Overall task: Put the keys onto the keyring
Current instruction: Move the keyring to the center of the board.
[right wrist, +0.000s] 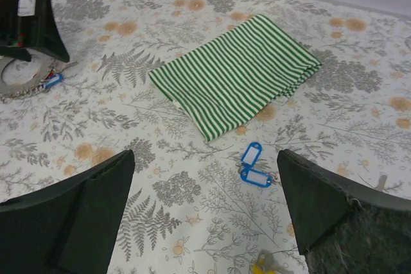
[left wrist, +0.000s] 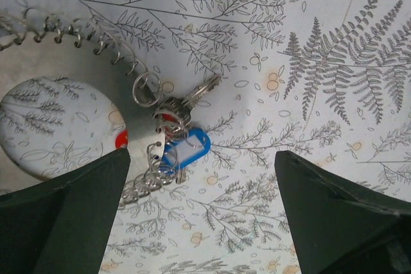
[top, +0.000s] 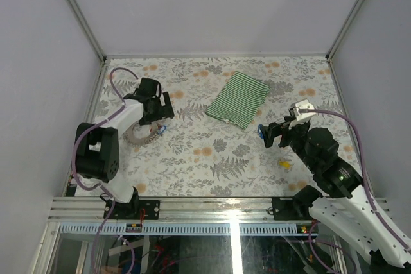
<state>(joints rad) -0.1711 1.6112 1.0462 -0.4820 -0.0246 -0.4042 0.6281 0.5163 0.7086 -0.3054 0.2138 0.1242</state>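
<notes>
Left gripper [top: 160, 110]: jaws wide apart, nothing between them. It hovers over the surface [top: 212, 155], well left of the striped cloth [top: 237, 99] and a bit nearer the robot than the cloth's middle.

Keyring [left wrist: 97, 43] lies flat on the surface under that gripper, also well left of the cloth. Part of the coil runs out of the left wrist view.

- Metal key [left wrist: 199, 91] sits at the coil's cloth-side edge, touching it.
- Blue tag [left wrist: 191, 144] lies just beside the key and against the coil. Its small rings overlap the coil; can't tell if it's actually threaded.
- Red tag [left wrist: 121, 138] shows only as a sliver by the coil, right at the edge of the left finger [left wrist: 70, 216].

The cloth is folded, green-and-white, flat on the surface and lying on a diagonal.

Two loose blue tags [right wrist: 250, 154] [right wrist: 257, 178] lie just off the cloth's near corner on its right side. They touch each other and sit apart from the cloth, well apart from the keyring.

Right gripper [top: 266, 135]: jaws spread wide, holding nothing. In the top view it hovers right by the loose blue tags, just right of the cloth's near corner.

Yellow tag [top: 283, 165] lies loose on the surface, farther from the cloth than the blue pair, toward the robot and to the right. The right wrist view cuts it off at the bottom edge.
</notes>
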